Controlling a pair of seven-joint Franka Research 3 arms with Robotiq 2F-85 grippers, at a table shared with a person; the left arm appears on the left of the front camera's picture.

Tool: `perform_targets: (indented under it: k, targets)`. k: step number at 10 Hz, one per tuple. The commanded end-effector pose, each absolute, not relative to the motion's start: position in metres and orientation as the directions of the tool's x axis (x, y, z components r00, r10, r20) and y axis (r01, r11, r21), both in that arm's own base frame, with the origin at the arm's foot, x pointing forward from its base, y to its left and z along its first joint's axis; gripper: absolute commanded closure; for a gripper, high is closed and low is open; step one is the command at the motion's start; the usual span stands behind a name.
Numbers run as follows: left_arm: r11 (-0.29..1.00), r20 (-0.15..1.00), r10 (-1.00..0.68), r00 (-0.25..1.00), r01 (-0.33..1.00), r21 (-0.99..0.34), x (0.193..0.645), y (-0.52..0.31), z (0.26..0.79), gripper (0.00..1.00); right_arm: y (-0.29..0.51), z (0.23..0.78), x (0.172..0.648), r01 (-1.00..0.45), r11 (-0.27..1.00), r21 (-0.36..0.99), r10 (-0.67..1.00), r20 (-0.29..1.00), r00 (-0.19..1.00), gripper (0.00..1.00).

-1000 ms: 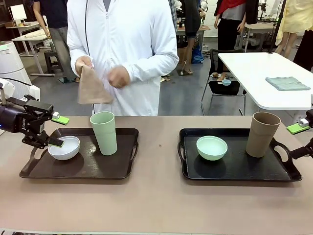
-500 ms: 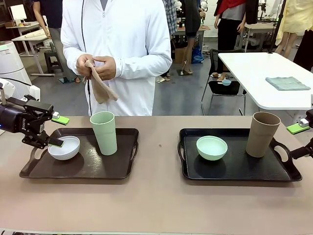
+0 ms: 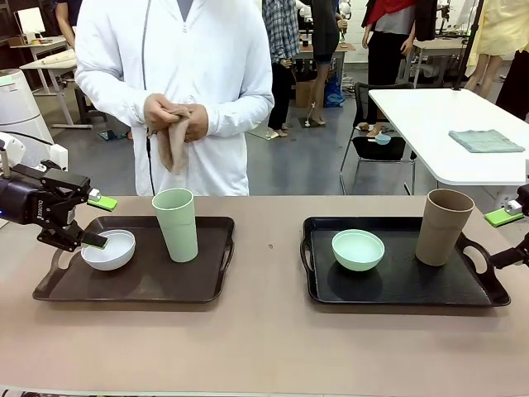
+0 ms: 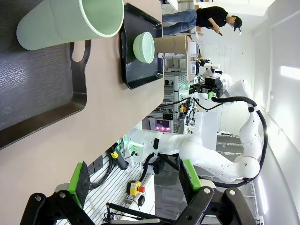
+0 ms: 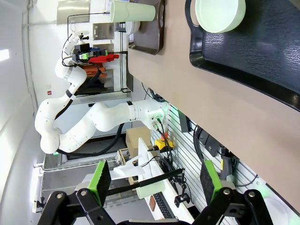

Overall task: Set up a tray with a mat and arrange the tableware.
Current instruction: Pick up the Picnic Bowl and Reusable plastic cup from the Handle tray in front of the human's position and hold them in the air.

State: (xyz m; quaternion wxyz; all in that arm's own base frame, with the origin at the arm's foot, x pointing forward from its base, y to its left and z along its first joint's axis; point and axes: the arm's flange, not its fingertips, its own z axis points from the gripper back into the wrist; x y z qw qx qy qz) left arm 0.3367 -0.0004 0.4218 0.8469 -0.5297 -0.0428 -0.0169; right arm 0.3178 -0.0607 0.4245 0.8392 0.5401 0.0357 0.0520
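Observation:
On the brown tray [image 3: 140, 285] at the left stand a small white bowl [image 3: 111, 251] and a tall pale-green cup [image 3: 175, 223]. My left gripper [image 3: 97, 221] is open beside the bowl, its lower pad well above the bowl's left rim. The black tray [image 3: 397, 285] at the right holds a mint-green bowl [image 3: 358, 249] and a tall brown cup [image 3: 444, 226]. My right gripper [image 3: 508, 237] is open in the air off that tray's right end, holding nothing. The person bunches a tan mat [image 3: 172, 141] in both hands. The left wrist view shows the pale-green cup [image 4: 70, 21] standing on the brown tray.
A bare strip of beige table [image 3: 269, 248] separates the two trays. A white table [image 3: 446, 132] with a folded grey cloth [image 3: 486, 141] stands behind at the right. Other people stand farther back in the room.
The person has gathered the hanging mat into both hands and shifted a little to the left. Both grippers and all the tableware stay where they were.

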Motion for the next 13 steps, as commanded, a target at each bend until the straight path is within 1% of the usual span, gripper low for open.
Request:
perform_targets:
  k: [1,13]
  targets:
    - [0.425,0.113,0.018,0.993,0.095,-0.900,0.3370,-0.0002,0.4230,0.00,-0.0613,0.4255,0.3179,-0.063,0.395,0.917,0.131,0.012,0.991,0.00]
    - [0.425,0.113,0.018,0.993,0.095,-0.900,0.3370,-0.0002,0.4230,0.00,-0.0613,0.4255,0.3179,-0.063,0.395,0.917,0.131,0.012,0.991,0.00]
